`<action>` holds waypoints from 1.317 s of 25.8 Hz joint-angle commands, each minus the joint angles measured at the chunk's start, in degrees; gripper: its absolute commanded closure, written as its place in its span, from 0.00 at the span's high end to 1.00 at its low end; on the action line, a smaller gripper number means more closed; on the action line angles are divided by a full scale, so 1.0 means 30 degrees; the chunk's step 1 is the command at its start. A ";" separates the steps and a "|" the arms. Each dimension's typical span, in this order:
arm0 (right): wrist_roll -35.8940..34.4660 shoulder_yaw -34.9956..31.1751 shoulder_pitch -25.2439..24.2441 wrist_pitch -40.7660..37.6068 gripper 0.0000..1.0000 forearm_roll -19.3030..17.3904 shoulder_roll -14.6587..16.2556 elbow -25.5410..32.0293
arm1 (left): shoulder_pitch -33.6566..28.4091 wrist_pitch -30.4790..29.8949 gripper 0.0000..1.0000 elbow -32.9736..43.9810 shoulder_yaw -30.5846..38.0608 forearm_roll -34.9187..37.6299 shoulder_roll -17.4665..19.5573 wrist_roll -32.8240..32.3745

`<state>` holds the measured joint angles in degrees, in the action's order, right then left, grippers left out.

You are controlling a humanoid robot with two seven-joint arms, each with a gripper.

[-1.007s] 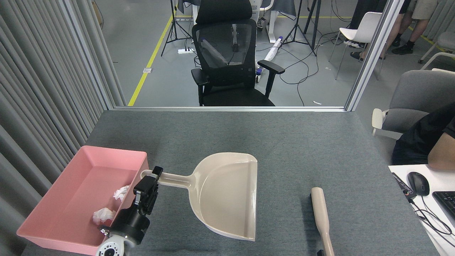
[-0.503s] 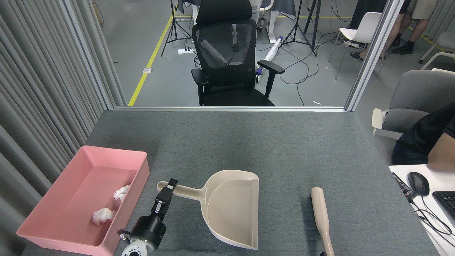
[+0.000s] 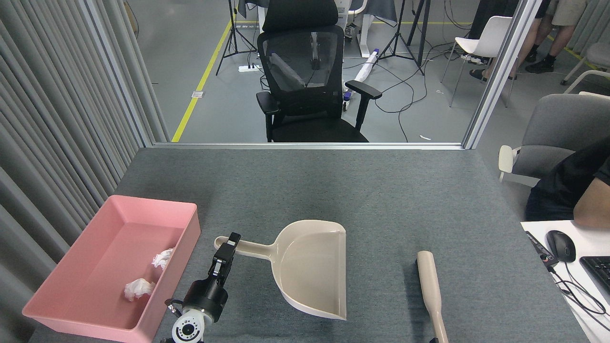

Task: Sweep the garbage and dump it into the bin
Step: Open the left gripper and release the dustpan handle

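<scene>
Pink bin [image 3: 86, 267] holds two tissue balls [image 3: 139, 287]; right of it, left gripper [image 3: 228, 246] pinches empty dustpan [image 3: 312, 267] handle.

beige handle [image 3: 431, 295] cut off at bottom edge, left gripper [image 3: 230, 245] jaws closed on dustpan handle [image 3: 250, 248], seated person [image 3: 574, 188] cropped at right edge
</scene>
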<state>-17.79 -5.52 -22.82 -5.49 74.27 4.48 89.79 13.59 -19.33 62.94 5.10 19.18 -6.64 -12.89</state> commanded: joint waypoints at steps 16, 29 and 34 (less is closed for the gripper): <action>-0.0018 -0.0092 -0.0070 0.0014 0.99 0.0000 0.0000 0.0011 | 0.2148 -0.1087 0.14 -0.4425 0.0907 0.0374 0.0162 0.0633; -0.0018 -0.0092 -0.0099 0.0014 0.99 0.0000 0.0058 0.0011 | 0.2237 -0.0794 0.80 -0.4719 0.0848 0.1107 0.0455 0.1043; -0.0018 -0.0063 -0.0099 0.0014 0.99 0.0000 0.0058 0.0011 | 0.2119 -0.0706 0.94 -0.4660 0.0878 0.1810 0.0543 0.1043</action>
<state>-17.85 -5.75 -23.12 -5.43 74.26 4.66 89.82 20.14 -21.70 48.87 7.68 23.76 -5.12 -9.78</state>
